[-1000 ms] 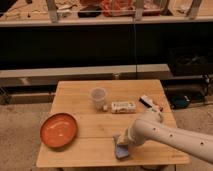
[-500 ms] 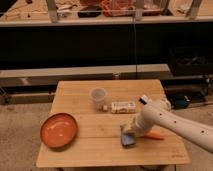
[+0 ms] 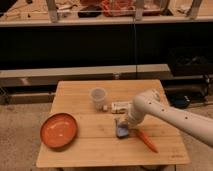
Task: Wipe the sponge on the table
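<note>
Markings check: I find no legible text, label, brand or number on any item in view. My gripper (image 3: 124,123) is down at the sponge (image 3: 121,133), right of centre on the table (image 3: 95,147).

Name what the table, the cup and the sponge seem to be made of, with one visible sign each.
Table: light wood planks, matte, seams showing. Cup: probably clear plastic, see-through. Sponge: likely soft foam, pale blue, dull, flat. The gripper is down at the sponge, right of the table's middle.

Table (image 3: 80,150) holds bowl (image 3: 59,131), cup (image 3: 98,98), packet (image 3: 120,106), carrot (image 3: 146,141), sponge (image 3: 122,132) under tool (image 3: 126,121).
</note>
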Controlling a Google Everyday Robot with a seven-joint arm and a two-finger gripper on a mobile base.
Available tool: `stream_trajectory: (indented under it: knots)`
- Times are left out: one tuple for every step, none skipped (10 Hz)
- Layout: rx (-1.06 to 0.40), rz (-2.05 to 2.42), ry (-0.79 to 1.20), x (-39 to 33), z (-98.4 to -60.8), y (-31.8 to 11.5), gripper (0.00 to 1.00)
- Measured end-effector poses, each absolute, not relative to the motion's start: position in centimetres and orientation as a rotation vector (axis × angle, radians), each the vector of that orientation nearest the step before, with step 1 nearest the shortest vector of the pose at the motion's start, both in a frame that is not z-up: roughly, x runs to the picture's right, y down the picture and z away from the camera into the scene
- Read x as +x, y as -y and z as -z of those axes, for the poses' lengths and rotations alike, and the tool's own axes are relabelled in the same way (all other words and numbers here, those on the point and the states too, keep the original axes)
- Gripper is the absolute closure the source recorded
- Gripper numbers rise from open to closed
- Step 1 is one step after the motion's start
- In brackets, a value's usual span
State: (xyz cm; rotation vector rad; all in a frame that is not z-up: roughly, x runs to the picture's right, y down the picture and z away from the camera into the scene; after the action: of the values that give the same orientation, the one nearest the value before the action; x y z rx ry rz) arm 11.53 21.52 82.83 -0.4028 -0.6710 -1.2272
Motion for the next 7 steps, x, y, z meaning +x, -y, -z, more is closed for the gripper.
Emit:
stream_trajectory:
  knots:
    - [-0.401,1.239,0.675,10.9,-83.0,-21.3,1.00]
    - [-0.400,1.258,0.682,9.7,-83.2,-21.0,1.00]
    - [-0.401,1.273,0.688,8.7,-83.4,-20.9,1.00]
    - [-0.401,1.296,0.696,7.1,-83.5,-20.8,1.00]
    - [-0.402,1.325,0.708,5.3,-83.6,-20.9,1.00]
    - [-0.401,1.352,0.721,3.8,-83.7,-21.1,1.00]
    - [-0.401,1.379,0.734,2.4,-83.6,-21.6,1.00]
